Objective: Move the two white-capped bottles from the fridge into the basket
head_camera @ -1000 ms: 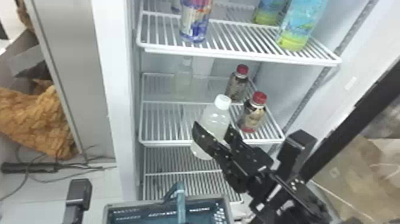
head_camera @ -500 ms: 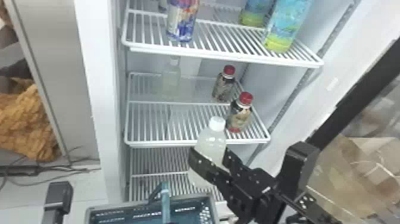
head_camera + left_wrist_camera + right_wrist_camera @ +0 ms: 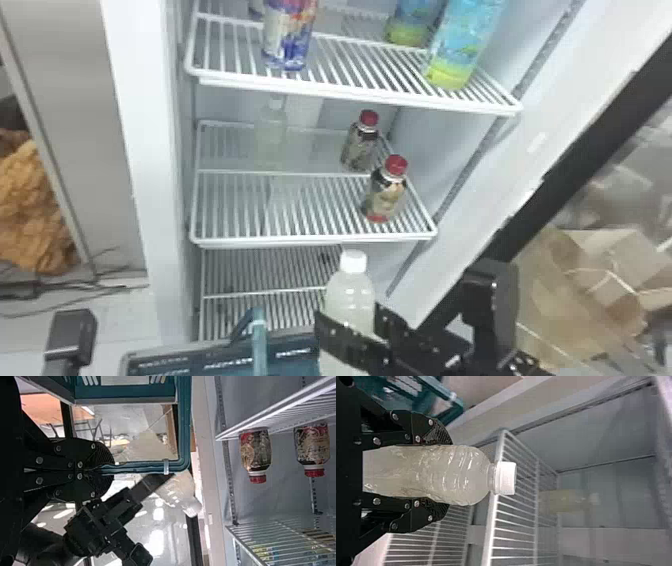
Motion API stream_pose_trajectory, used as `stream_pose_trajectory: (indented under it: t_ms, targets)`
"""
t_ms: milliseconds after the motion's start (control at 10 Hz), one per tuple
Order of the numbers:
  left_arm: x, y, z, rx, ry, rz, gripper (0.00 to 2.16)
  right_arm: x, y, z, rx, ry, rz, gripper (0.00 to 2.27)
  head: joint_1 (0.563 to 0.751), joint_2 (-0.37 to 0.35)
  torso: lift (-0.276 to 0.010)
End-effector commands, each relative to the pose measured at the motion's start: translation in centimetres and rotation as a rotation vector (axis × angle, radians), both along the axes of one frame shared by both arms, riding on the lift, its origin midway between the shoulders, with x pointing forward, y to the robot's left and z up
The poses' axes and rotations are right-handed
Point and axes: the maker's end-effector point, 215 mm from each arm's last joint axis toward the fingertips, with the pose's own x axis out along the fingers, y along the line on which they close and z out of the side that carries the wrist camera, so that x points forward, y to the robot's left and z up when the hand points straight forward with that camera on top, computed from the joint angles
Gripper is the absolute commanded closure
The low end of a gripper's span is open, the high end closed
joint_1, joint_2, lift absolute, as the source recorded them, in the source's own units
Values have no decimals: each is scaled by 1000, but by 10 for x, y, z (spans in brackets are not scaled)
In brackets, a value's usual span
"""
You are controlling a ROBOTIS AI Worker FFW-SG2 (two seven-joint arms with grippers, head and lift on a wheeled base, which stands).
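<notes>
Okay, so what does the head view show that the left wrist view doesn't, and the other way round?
Head view: the white-capped bottle on the fridge shelf, and the orange heap.

Left wrist view: the left claw, shut on the basket's handle.

Both: the basket, two red-capped bottles, and the right claw holding another white-capped bottle.

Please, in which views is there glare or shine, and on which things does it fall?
Left wrist view: strong white patches of glare on the pale smooth floor; right wrist view: thin bright streaks along the ridges of the clear plastic bottle with a white cap; head view: small bright spots on the same bottle's shoulder.
</notes>
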Motion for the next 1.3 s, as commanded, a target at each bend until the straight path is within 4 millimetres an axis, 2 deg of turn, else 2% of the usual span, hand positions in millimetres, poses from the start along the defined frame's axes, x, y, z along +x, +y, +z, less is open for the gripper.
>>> stream_pose_trajectory:
  t_ms: [0,300,600,900,1100,1200]
  targets:
    - [0,0,0,0,0,1,1154,-20,-2,-13,-19,90,3,785,695,-350,-260]
    - [0,0,0,0,0,-1,1154,-41,6,-42,-1,220,27,785,695,-350,-260]
    - [-1,0,-1,0,2,1,1154,-39,17,-63,33,266,56,785,695,-350,-260]
    - [0,-1,0,-2,0,0,1154,-38,24,-75,45,298,76,746,695,-350,-260]
    - [0,0,0,0,0,-1,1154,-39,24,-76,46,303,77,521,695,-350,-260]
    - [0,0,0,0,0,-1,1154,-38,23,-75,43,300,75,501,695,-350,-260]
